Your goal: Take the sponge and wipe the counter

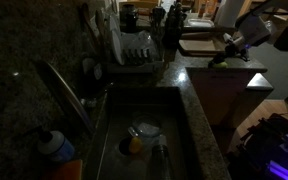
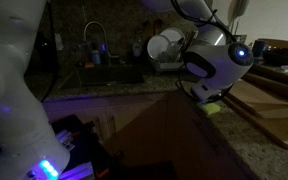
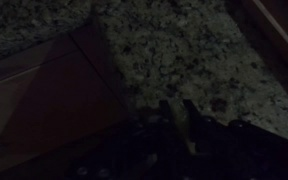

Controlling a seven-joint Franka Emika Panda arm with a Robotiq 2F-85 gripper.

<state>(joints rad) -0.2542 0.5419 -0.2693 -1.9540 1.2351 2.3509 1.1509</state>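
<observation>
**Sponge directly under the gripper, at the counter edge**

The sponge (image 2: 213,108) lies just below the gripper (image 2: 201,93), right of the middle of this exterior view. Only a small yellow-green corner of it shows, sticking out toward the lower right from under the dark fingers. In an exterior view from the sink side, the sponge (image 1: 218,61) is a short bright strip in the upper right of the frame, immediately below and to the left of the gripper (image 1: 228,52). So the sponge is beneath the gripper, not beside it, and there is no gap between them that I can see.

The sponge rests on the counter (image 2: 256,150) close to its rounded front edge, with the pale board (image 2: 272,104) further to the right. So little of the sponge is visible that its long axis is not sure; it seems to run along the counter edge.

From outside I cannot tell if the fingers are closed on the sponge, pressing it from above, or spread around it, because both exterior views are dark and the gripper body covers the contact. The wrist view shows a dim yellowish strip of the sponge between the two dark fingertips, which points to the fingers holding it.

My judgement is that the coming move depends on this vertical relation: the sponge must be under firm hold or pressure before it slides over the granite.
</observation>
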